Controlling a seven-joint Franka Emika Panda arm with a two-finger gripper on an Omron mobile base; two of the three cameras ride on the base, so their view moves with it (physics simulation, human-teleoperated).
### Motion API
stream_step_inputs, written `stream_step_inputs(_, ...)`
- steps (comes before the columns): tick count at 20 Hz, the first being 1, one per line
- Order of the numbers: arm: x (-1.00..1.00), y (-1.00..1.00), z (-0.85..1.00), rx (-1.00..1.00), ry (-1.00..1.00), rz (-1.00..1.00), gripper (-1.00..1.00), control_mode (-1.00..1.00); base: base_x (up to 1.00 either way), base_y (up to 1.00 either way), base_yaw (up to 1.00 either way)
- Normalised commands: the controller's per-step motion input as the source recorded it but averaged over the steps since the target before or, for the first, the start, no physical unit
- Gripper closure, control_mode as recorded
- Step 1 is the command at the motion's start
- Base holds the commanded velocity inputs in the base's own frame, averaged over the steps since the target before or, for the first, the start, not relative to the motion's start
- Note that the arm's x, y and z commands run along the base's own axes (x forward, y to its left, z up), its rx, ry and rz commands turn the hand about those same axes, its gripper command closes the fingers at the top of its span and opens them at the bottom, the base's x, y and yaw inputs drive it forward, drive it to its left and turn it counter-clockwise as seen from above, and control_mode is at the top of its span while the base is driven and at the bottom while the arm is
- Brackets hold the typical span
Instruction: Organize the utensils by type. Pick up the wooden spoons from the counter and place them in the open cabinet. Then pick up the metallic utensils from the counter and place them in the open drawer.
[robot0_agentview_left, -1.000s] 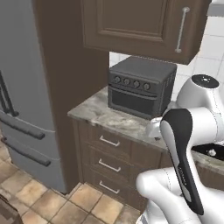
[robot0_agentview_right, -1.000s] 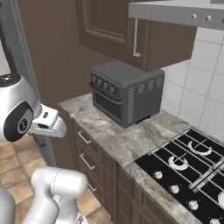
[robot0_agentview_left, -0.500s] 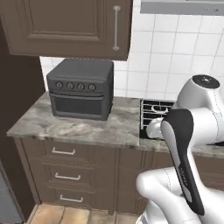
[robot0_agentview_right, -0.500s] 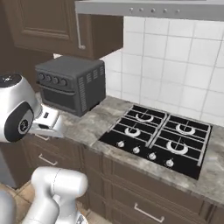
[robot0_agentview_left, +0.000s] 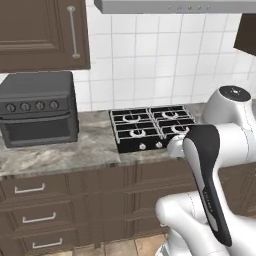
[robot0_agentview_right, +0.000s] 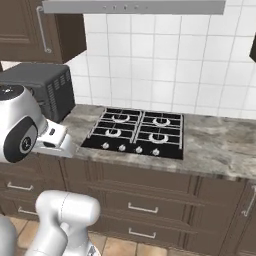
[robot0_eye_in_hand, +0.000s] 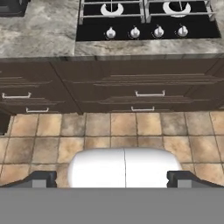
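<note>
Kitchen run, seen from the base and the hand. The counter (robot0_agentview_right: 220, 142), a marbled stone worktop, carries a black toaster oven (robot0_agentview_left: 37, 107) at its left and a four-burner hob (robot0_agentview_right: 136, 131) at centre; closed drawer fronts (robot0_eye_in_hand: 148, 92) line the wall below. No utensils lie on this stretch. The hand (robot0_eye_in_hand: 112, 178) points down at the floor tiles, fingertips wide apart and empty. Judged step: search; next, locating the wooden spoons.

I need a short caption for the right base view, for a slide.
Black four-burner stove set in the marbled counter, dark toaster oven at left, below a tiled wall.
</note>
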Motion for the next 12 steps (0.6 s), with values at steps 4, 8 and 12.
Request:
stream_step_inputs(4,0.0,0.0,0.0,0.0,0.0,0.0,-1.0,1.0,-0.07,-0.09,-0.32)
stream_step_inputs(8,0.0,0.0,0.0,0.0,0.0,0.0,-1.0,1.0,0.15,-0.14,-0.01)
stream_step_inputs(12,0.0,0.0,0.0,0.0,0.0,0.0,-1.0,1.0,0.12,-0.25,0.0)
